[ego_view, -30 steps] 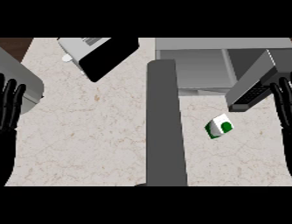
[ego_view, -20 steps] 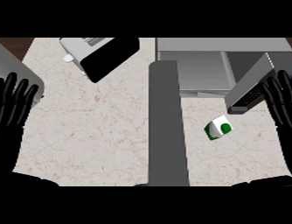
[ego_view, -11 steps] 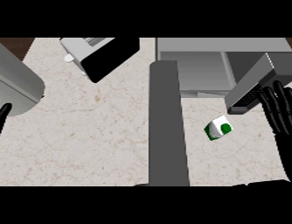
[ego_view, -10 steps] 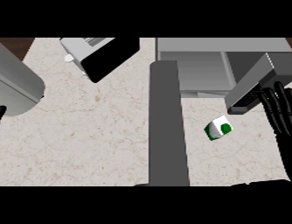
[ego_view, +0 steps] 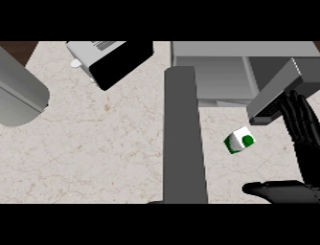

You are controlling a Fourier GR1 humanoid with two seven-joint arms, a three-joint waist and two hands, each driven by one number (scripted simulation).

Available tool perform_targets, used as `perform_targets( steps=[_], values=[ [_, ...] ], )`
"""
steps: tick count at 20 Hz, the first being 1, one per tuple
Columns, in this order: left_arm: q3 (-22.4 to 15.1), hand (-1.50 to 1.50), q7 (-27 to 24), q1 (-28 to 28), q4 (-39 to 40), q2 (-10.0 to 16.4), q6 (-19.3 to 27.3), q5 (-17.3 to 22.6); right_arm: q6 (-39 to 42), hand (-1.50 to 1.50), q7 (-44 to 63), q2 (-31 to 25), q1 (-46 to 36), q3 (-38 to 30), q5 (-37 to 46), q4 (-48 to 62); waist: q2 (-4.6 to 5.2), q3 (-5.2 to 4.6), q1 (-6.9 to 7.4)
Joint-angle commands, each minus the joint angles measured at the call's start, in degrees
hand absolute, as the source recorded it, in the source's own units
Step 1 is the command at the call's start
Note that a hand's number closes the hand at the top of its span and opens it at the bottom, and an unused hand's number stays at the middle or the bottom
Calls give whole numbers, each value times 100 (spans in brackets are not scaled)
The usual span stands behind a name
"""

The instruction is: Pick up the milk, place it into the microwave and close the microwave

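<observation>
Head view: my right hand point(ego_view: 317, 160), fingers straight and spread, hovers just right of the milk point(ego_view: 239, 142) on the pale marbled tabletop point(ego_view: 99, 143), near the open microwave point(ego_view: 219, 69) far right.

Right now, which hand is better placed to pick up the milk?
Right. The right hand is open just to the right of the milk, not touching it, in front of the open microwave. The left hand does not show in the head view.
</observation>
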Motion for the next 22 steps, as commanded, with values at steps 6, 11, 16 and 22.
perform_targets(
  steps=[6, 11, 16, 22],
  values=[
    [479, -150, -144, 902, -328, -221, -746, 561, -474, -150, -1487, 246, -82, -283, 718, 2183, 4, 2, 70],
    [610, -150, 12, 362, 47, -170, -702, 489, -467, -150, -1681, 59, -683, -537, 765, 3168, 11, 1, 7],
    [937, -150, 247, 987, -520, -200, -921, 1017, -236, -150, -2828, -173, -908, -875, 720, 4851, 12, 5, 58],
    [1174, -150, 191, 780, -259, -245, -1091, 1028, -736, -150, -4054, -93, -956, -746, 1323, 6159, 13, 5, 25]
  ],
)
